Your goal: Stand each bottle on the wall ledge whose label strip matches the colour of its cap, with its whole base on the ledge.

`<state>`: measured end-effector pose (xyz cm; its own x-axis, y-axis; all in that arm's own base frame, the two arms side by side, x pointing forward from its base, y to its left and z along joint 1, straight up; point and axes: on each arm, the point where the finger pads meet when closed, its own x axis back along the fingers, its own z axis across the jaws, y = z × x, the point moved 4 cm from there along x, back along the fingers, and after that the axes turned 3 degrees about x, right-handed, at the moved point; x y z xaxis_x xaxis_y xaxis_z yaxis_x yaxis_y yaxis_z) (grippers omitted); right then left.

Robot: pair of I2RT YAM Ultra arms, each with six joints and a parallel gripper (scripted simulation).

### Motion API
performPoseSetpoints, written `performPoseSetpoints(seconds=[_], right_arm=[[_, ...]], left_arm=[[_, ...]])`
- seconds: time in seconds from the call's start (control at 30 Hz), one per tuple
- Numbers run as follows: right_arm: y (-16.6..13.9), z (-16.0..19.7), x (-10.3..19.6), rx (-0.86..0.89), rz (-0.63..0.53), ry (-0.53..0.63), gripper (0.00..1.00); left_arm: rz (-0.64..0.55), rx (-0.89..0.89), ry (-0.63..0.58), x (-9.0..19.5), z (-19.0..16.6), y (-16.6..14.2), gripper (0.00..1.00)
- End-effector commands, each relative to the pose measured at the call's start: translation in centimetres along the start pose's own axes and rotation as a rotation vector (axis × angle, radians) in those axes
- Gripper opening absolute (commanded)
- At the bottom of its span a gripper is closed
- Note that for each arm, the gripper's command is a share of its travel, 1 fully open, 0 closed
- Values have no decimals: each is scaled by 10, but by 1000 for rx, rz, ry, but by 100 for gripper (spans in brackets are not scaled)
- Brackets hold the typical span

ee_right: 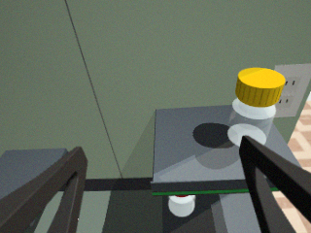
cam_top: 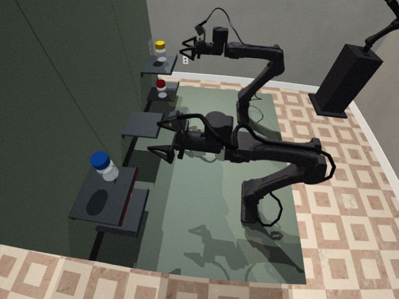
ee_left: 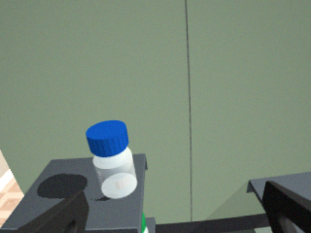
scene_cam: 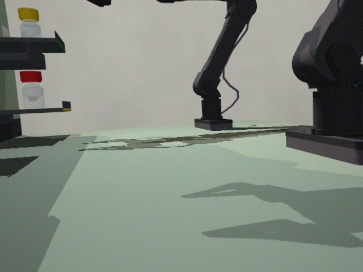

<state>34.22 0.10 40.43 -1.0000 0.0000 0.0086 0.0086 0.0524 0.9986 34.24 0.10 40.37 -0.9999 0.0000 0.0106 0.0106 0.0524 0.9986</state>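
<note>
A blue-capped bottle [cam_top: 105,166] [ee_left: 110,154] stands on the near upper ledge [cam_top: 83,210] [ee_left: 34,214], with red strip. A sliver of a green-capped bottle [ee_left: 144,222] shows below. The near lower ledge [cam_top: 138,200] has a blue strip. A yellow-capped bottle [cam_top: 160,50] [scene_cam: 29,23] [ee_right: 255,104] stands on the green-strip ledge [cam_top: 149,69] [scene_cam: 48,45] [ee_right: 170,165]. A red-capped bottle [cam_top: 161,88] [scene_cam: 32,89] [ee_right: 181,206] stands below, on the yellow-strip ledge [scene_cam: 55,110]. My left gripper [cam_top: 153,136] and right gripper [cam_top: 181,47] are open and empty, before the ledges.
A middle ledge [cam_top: 141,124] [ee_left: 297,183] [ee_right: 34,159] carries no bottle; its strip is not visible. The green wall [cam_top: 80,64] rises behind the ledges. A wall outlet [ee_right: 293,89] is beside the yellow-capped bottle. A dark pedestal [cam_top: 345,80] stands at the far right.
</note>
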Motion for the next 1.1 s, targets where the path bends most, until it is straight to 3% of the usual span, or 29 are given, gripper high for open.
performPoseSetpoints(seconds=[0.0, 0.57, 0.77, 1.07], right_arm=[[3, 0, 1, 0, -9, 0, 100], [3, 0, 1, 0, -9, 0, 100], [3, -5, 9, 29, 21, 32, 100], [20, -65, 39, 84, 39, -42, 100]], left_arm=[[-11, 0, -1, 1, 0, 4, 100], [-11, 0, -1, 1, 0, 4, 100], [107, 33, -13, 12, 3, -8, 100], [273, 106, 29, 53, 32, 15, 100]])
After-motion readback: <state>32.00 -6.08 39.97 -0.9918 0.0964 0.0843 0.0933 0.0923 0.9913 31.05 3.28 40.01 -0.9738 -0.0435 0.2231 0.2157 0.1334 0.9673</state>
